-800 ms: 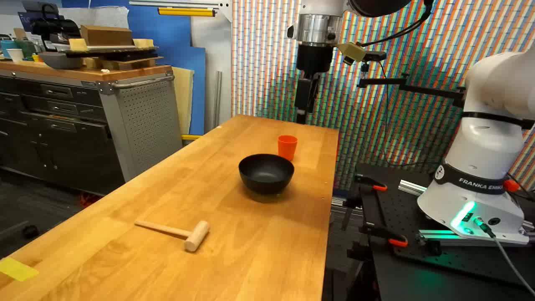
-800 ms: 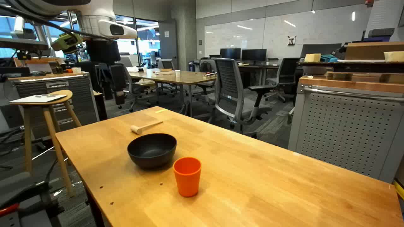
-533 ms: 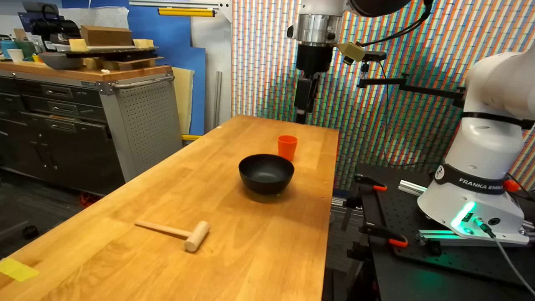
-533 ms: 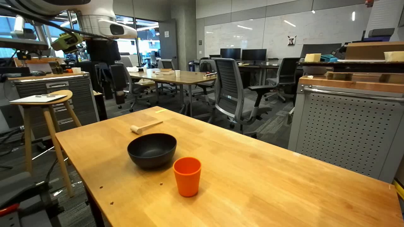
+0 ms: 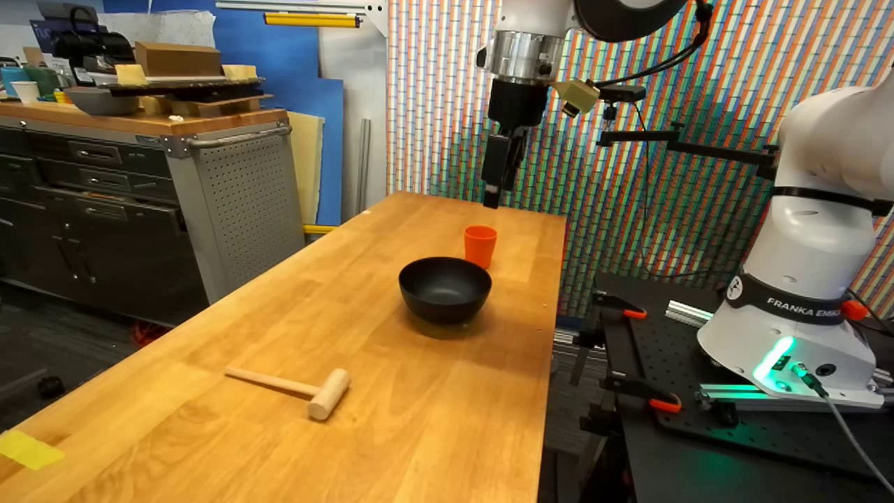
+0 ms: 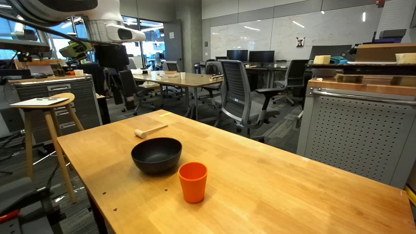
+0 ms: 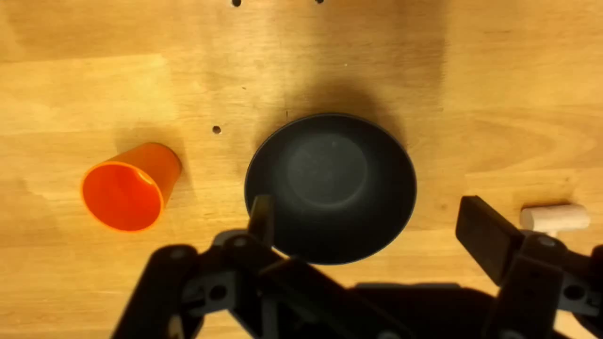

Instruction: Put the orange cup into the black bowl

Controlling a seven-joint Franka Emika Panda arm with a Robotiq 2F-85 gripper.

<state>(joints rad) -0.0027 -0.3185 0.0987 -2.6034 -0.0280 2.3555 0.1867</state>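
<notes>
Tabletop [image 6: 276, 195] of light wood with small dark holes [image 6: 166, 189]; orange cup [image 6: 193, 187] upright on it, nearest in an exterior view, black bowl [image 6: 156, 164] just past, apart from cup. Gripper [image 7: 375, 228] hangs above, fingers spread wide. Wooden mallet [image 6: 141, 133] lies beyond bowl, yellow tape [image 6: 165, 114] near far edge. Behind: grey office chair [image 6: 236, 87], second table [image 6: 198, 80], two monitors [image 6: 261, 57], whiteboard [image 6: 247, 39] on back wall [image 6: 224, 9].

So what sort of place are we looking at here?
Probably a robotics lab in an office-like room: there's a big white robot arm beside the table, and behind, an office chair and a whiteboard.
</notes>
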